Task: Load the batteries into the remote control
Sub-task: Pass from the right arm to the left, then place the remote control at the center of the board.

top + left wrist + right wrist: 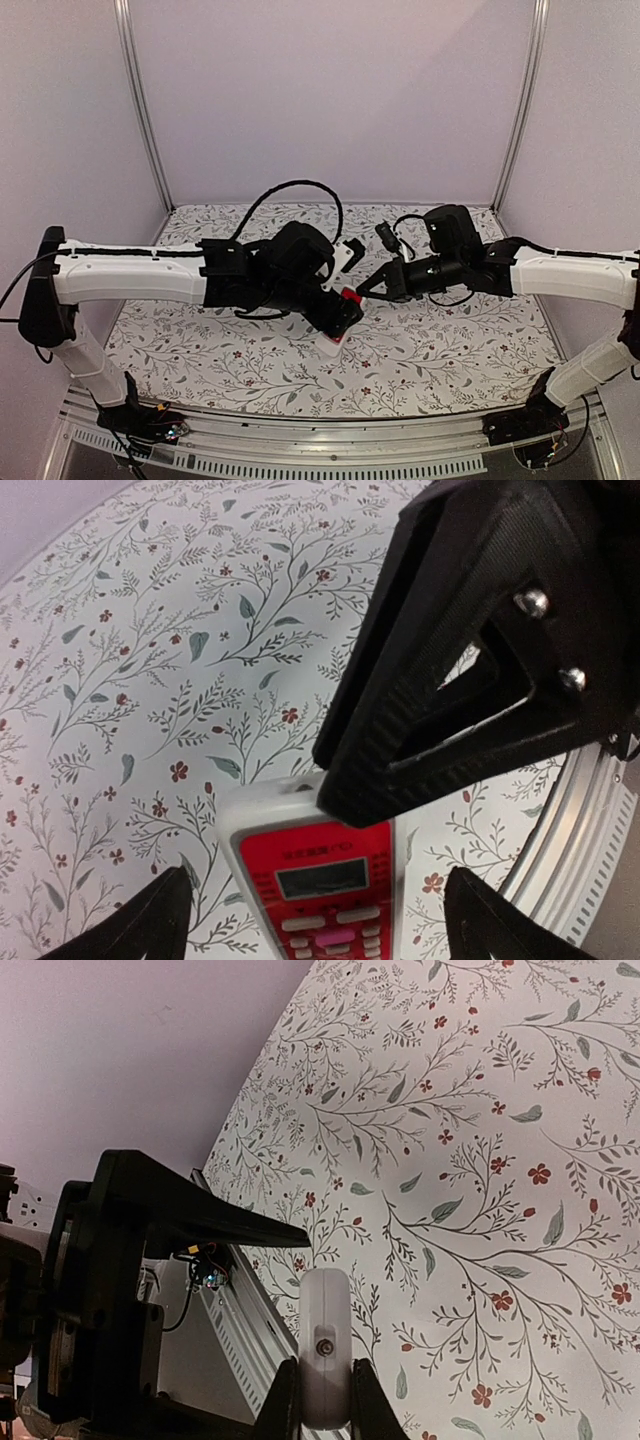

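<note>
White-and-red remote control [322, 885] is hanging over the floral bench [450, 350], button face toward the left wrist camera | right gripper [366, 290] is clenching its top end between both fingers | left gripper [318, 878] is standing released, fingers spread either side of the remote, not touching it

The left arm [130, 272] and the right arm [575, 268] are wearing white shells with black joints; a black cable [290, 183] is looping above, and two silver screws [530, 602] are glinting on ribbed black jaws.
</note>
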Motion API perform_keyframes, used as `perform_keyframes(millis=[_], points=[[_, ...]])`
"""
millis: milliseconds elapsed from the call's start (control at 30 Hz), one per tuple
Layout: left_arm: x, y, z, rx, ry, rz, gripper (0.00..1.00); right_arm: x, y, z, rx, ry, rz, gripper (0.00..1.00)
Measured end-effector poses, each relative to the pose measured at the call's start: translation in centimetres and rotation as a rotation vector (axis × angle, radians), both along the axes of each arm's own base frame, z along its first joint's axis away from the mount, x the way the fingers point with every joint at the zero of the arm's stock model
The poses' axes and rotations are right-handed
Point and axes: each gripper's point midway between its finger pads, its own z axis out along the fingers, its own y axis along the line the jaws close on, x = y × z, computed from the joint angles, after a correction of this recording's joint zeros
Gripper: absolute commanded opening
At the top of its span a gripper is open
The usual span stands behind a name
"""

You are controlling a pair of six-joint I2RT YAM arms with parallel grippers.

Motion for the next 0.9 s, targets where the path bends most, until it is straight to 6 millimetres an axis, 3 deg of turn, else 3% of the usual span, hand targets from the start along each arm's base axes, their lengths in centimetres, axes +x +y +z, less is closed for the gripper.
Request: perform_keyframes(millis=[267, 433, 533, 667, 767, 900], points=[[-0.1, -0.3, -2.4, 0.084, 0.032, 0.023, 0.58, 0.2, -0.2, 0.1, 0.008, 0.017, -0.005, 0.00], [0.2, -0.3, -2.5, 0.091, 0.035, 0.048, 0.33, 0.4, -0.4, 0.0, 0.011, 0.024, -0.009, 0.00], [0.3, -0.4, -2.7, 0.089, 0.046, 0.068, 0.26, 0.7, -0.5, -0.1, 0.012, 0.028, -0.010, 0.24], [1.1, -0.6, -3.2, 0.080, 0.073, 0.123, 0.26, 1.6, -1.1, -0.3, 0.018, 0.050, -0.025, 0.50], [2.0, -0.4, -4.2, 0.095, 0.116, 0.187, 0.25, 3.4, -2.5, -0.5, 0.013, 0.057, -0.081, 0.57], [5.7, 0.7, -5.9, 0.109, 0.190, 0.340, 0.25, 5.6, -5.2, -0.9, -0.027, 0.040, -0.176, 0.61]])
